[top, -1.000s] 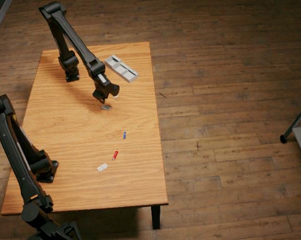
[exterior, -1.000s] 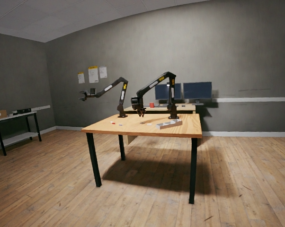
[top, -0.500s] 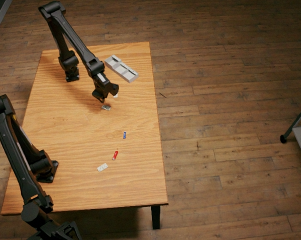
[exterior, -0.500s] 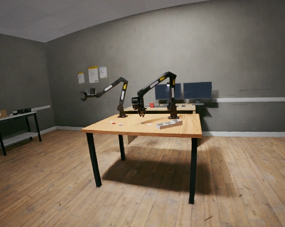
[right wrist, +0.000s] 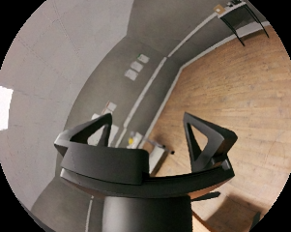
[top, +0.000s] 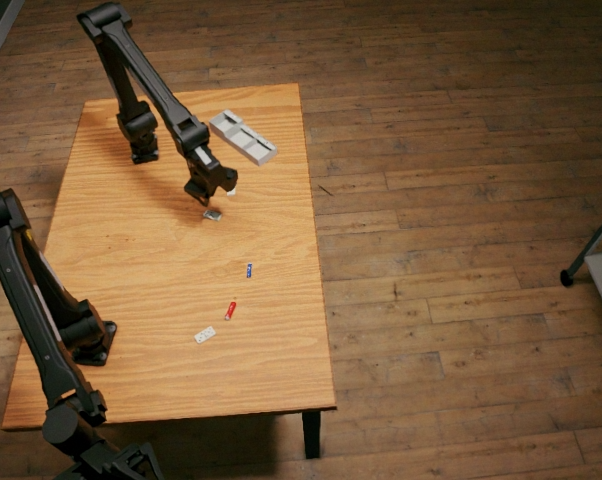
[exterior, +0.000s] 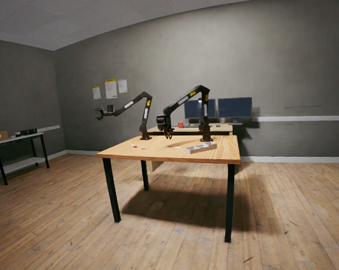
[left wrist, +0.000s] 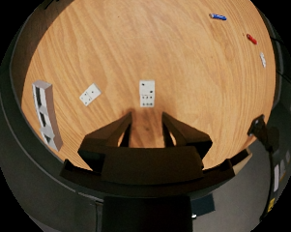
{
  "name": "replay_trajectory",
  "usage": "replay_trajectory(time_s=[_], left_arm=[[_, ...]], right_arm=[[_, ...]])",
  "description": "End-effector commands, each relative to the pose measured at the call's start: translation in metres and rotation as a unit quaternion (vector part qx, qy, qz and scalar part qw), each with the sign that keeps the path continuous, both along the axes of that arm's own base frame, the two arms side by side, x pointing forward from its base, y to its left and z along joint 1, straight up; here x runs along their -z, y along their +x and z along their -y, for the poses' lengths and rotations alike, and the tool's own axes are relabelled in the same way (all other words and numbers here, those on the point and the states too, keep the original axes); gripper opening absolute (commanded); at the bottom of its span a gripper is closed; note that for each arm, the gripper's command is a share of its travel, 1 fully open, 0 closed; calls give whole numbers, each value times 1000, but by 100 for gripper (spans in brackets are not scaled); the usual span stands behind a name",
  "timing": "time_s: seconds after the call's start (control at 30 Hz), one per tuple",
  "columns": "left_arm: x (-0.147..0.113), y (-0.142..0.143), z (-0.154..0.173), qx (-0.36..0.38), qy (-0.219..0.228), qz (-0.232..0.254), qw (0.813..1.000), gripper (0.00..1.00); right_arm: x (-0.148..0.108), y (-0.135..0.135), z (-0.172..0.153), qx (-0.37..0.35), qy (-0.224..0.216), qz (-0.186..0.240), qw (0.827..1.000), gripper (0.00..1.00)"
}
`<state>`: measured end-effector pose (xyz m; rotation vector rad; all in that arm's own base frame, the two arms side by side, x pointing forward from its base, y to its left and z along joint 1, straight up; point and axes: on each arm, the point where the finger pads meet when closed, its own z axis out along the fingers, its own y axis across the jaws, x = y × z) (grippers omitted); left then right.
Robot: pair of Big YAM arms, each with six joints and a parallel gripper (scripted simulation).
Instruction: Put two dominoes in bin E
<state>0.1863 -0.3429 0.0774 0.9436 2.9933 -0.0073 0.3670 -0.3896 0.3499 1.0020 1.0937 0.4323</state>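
A white domino point(top: 212, 214) lies flat on the table, in the shadow just under my left gripper point(top: 206, 198). In the left wrist view it point(left wrist: 147, 93) lies right ahead of the fingertips, which stand apart with nothing between them. A second white domino point(top: 231, 192) point(left wrist: 90, 95) lies beside the gripper, nearer the bins. A third white domino point(top: 204, 334) lies near the front. The grey row of bins point(top: 243, 137) stands at the table's far right corner; I cannot read its letters. My right gripper point(exterior: 99, 113) point(right wrist: 147, 116) is open and empty, held high off the table's side.
A small blue piece point(top: 249, 270) and a small red piece point(top: 230, 310) lie between the left gripper and the front white domino. The two arm bases point(top: 144, 153) point(top: 92, 346) stand along the table's left side.
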Motion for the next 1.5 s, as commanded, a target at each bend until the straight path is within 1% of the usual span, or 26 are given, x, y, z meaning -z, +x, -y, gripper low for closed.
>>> replay_trajectory(time_s=[0.0, 0.17, 0.4, 0.87, 0.9, 0.93, 0.97, 1.0, 1.1, 1.17, 1.47], left_arm=[[7, 2, -1, -7, 5, -1, 1000, 39], [4, 4, 2, -7, 2, 0, 1000, 39], [-12, 14, 20, -7, -15, 10, 1000, 39], [-13, 14, 21, -7, -12, 8, 1000, 39], [-10, 8, 14, -2, -12, 7, 1000, 39], [-10, 8, 14, -2, -12, 7, 1000, 39], [3, 9, 13, -7, -6, 5, 1000, 39], [14, 4, 5, -7, 3, 0, 1000, 39], [26, 4, 3, -7, 3, 0, 1000, 39], [26, 4, 3, -7, 3, 0, 1000, 39], [61, 1, 0, -7, 3, 0, 1000, 39]], right_arm=[[-10, -3, 4, 5, -8, 5, 1000, 100], [-10, -3, 4, 5, -8, 5, 1000, 100], [-10, -3, 4, 5, -8, 5, 1000, 100], [-10, -3, 4, 5, -8, 5, 1000, 100], [-10, -3, 4, 5, -8, 5, 1000, 100], [-10, -3, 4, 5, -8, 5, 1000, 100], [-10, -3, 4, 5, -8, 5, 1000, 100], [-10, -3, 4, 5, -8, 5, 1000, 100], [-10, -3, 4, 5, -8, 5, 1000, 100], [-10, -3, 4, 5, -8, 5, 1000, 100], [-10, -3, 4, 5, -8, 5, 1000, 100]])
